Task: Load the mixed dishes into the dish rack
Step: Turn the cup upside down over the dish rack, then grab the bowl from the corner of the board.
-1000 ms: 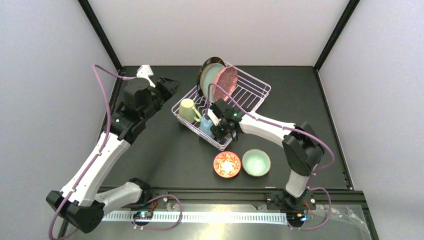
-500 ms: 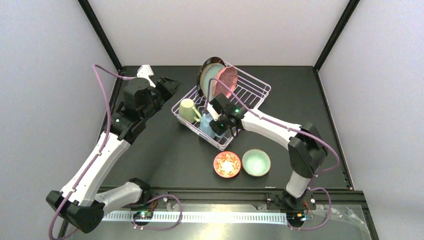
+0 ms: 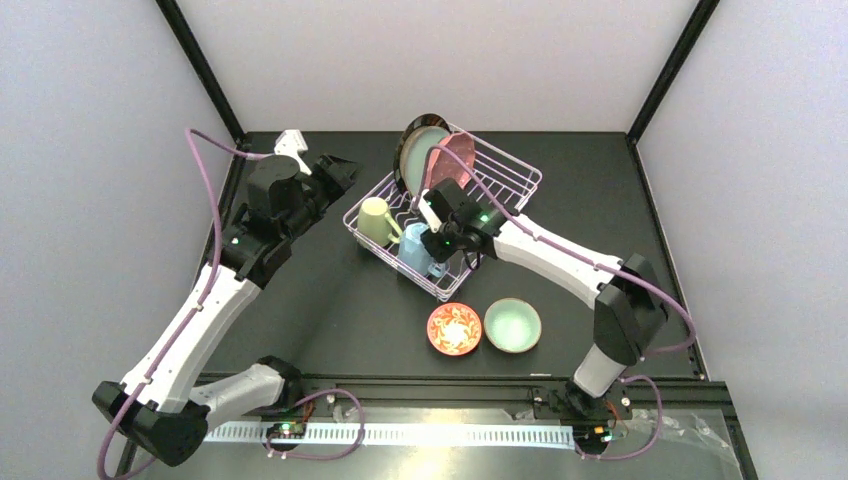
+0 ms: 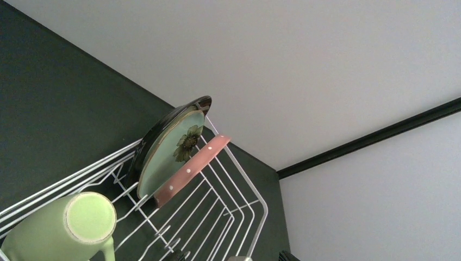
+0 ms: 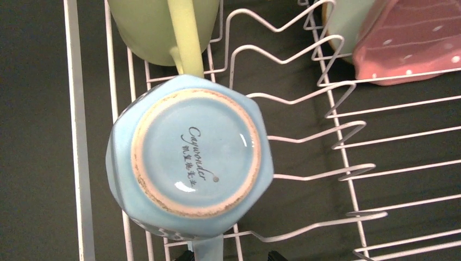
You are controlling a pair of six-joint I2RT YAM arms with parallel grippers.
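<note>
- Right wrist view: blue mug (image 5: 190,157) inverted in rack (image 5: 76,136), glazed foot up, just beside light green mug (image 5: 157,27).
- Parted over the mug, gripping nothing: right pincer (image 5: 231,255). Wide open, empty: left pincer (image 3: 340,170).
- On tabletop (image 3: 330,310), side by side: red bowl (image 3: 454,329), mint bowl (image 3: 512,325).
- Glazed ceramic: stiff, slick, chippable. Probably best gripped across the rim.

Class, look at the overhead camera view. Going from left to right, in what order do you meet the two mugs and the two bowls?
light green mug → blue mug → red-orange bowl → mint bowl. The plates are left out because they overlap the mugs in this direction.
</note>
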